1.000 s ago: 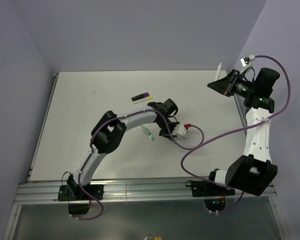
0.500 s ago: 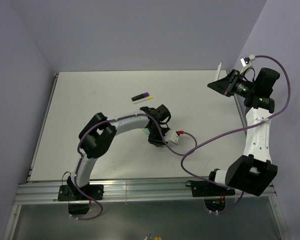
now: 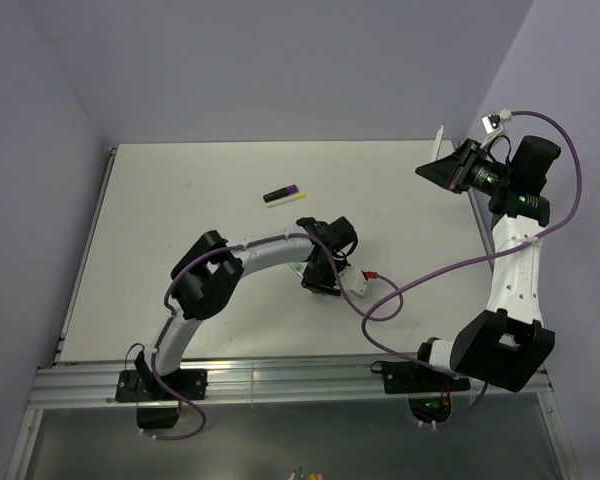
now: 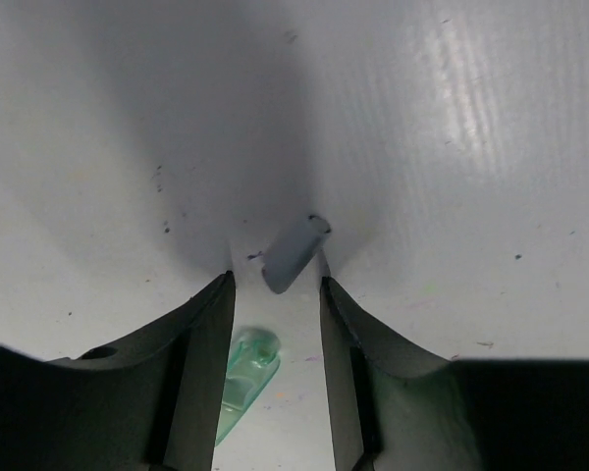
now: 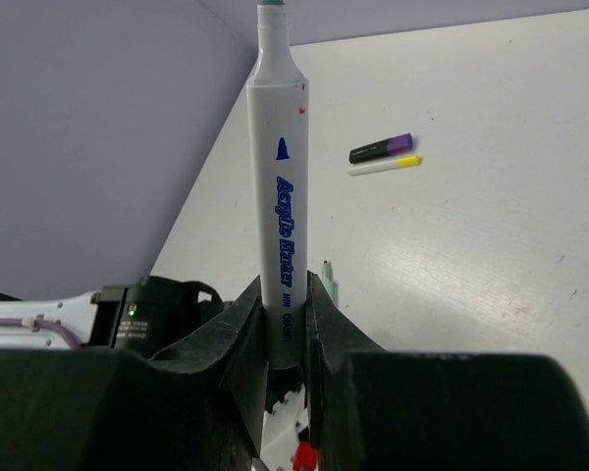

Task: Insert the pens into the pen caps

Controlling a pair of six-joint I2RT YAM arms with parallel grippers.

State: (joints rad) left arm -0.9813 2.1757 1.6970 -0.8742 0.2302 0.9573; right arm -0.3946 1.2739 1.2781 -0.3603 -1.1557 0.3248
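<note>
My left gripper (image 3: 320,272) (image 4: 275,285) is open and low over the table. A grey pen cap (image 4: 294,253) lies just ahead of its fingertips. A translucent green pen (image 4: 243,378) lies between the jaws, close to the left finger. My right gripper (image 3: 442,168) (image 5: 285,285) is shut on a grey-white pen (image 5: 280,196) (image 3: 438,137), held upright high at the far right. A black pen with a purple tip (image 3: 283,192) (image 5: 381,149) and a pale yellow-white pen (image 3: 285,200) (image 5: 383,166) lie side by side at mid table. No loose yellow or purple cap shows.
The left arm's purple cable (image 3: 420,275) with a white and red connector (image 3: 360,282) loops over the table to the right of the left gripper. The table's far edge meets the wall. The right table edge (image 3: 480,230) runs under the right arm.
My left gripper moved nearer over the green pen and grey cap, then shifted slightly right. The right arm and its pen have not moved.
</note>
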